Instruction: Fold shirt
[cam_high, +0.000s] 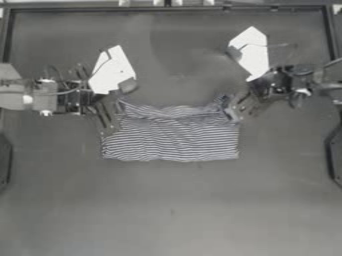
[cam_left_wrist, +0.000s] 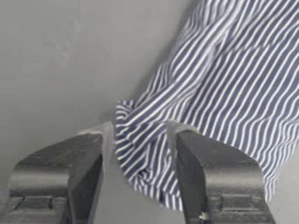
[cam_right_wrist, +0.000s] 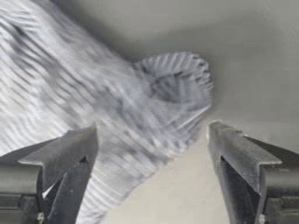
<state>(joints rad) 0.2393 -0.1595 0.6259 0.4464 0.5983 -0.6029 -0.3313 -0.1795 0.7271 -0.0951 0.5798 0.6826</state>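
Striped shirt (cam_high: 170, 135) lies folded into a rough rectangle near the middle of the dark table (cam_high: 167, 210), its near edge flat and straight, its far edge bunched and lifted toward both arms. Left gripper (cam_high: 110, 109) sits at the shirt's far left corner, reaching in from the left side. In the left wrist view the left gripper (cam_left_wrist: 137, 148) has jaws parted, with a gathered fold of the shirt (cam_left_wrist: 222, 87) lying between them; cloth touches the inner face of one jaw, and a narrow gap shows at the other, so not clamped. Right gripper (cam_high: 235, 107) sits at the shirt's far right corner, coming in from the right. In the right wrist view the right gripper (cam_right_wrist: 153, 138) has jaws spread wide; the shirt (cam_right_wrist: 70, 100) runs across one jaw and a curled sleeve end or corner lies between and just beyond the tips, the other jaw clear of cloth over bare table. No readable writing, brand or label on shirt or arms. Farther back, each arm carries a white panel above its wrist.
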